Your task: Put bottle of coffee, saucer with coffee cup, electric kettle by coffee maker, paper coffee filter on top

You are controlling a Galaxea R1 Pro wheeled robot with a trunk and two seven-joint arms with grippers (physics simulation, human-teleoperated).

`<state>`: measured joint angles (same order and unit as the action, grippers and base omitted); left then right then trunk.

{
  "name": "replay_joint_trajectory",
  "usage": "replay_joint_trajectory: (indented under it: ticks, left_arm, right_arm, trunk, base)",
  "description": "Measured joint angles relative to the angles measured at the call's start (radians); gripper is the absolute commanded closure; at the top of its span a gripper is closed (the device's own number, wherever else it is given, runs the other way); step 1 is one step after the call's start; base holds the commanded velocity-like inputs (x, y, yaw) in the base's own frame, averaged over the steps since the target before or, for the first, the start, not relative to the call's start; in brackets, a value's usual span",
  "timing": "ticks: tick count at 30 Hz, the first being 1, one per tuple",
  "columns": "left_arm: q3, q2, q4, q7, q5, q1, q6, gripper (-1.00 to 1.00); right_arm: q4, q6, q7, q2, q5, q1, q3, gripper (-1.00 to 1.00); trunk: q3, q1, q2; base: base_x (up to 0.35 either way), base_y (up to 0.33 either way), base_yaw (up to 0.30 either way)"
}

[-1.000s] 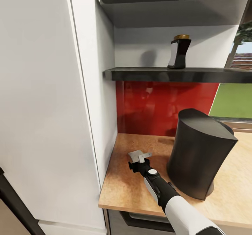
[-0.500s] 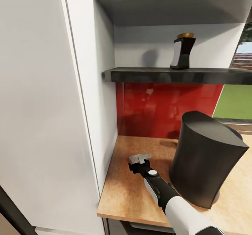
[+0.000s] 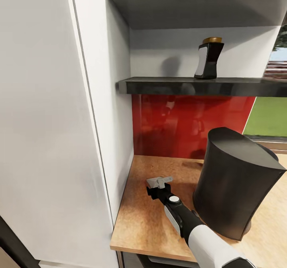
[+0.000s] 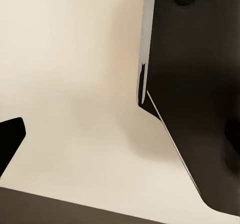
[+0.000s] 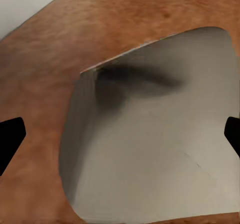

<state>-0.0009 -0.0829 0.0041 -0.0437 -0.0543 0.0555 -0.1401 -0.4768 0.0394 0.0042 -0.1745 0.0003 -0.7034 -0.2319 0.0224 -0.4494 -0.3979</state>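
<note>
The right gripper (image 3: 158, 184) hangs low over the counter (image 3: 137, 216), and a grey paper filter (image 3: 158, 180) sits at its fingertips. In the right wrist view the filter (image 5: 150, 134) lies between the two dark fingertips (image 5: 10, 139), which stand wide apart at the picture's edges; whether they really pinch the paper, I cannot tell. The state of the left gripper I cannot tell either; its wrist view shows a pale surface and a dark panel.

The filter seems very light, thin and soft, so it may fold or slip easily. I think a gentle pinch on its folded edge is the best hold, not on the open middle.

Just right of the gripper stands the coffee maker (image 3: 235, 180), tall and dark, with a sloped top where the filter must go. Farther and higher, on the shelf (image 3: 167, 85), stands the coffee bottle (image 3: 207, 58), dark with a gold lid and a white label. No writing can be read on it.
</note>
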Motion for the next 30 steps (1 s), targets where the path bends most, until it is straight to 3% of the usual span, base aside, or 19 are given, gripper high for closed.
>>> replay_joint_trajectory:
  ticks: [17, 30]
  left_arm:
    - [0.000, 0.000, 0.000, 0.001, 0.000, 0.000, -0.002, -1.00]
    - [-0.001, 0.001, 0.000, 0.002, 0.000, 0.000, -0.002, -1.00]
  right_arm:
    - [0.089, -0.037, 0.000, 0.000, -0.001, 0.000, 0.001, -1.00]
    - [0.098, -0.038, 0.000, 0.000, -0.002, 0.000, 0.001, -1.00]
  trunk:
    - [0.000, 0.000, 0.000]
    - [0.000, 0.000, 0.000]
  base:
    - [0.018, 0.010, 0.000]
    - [0.081, 0.059, 0.000]
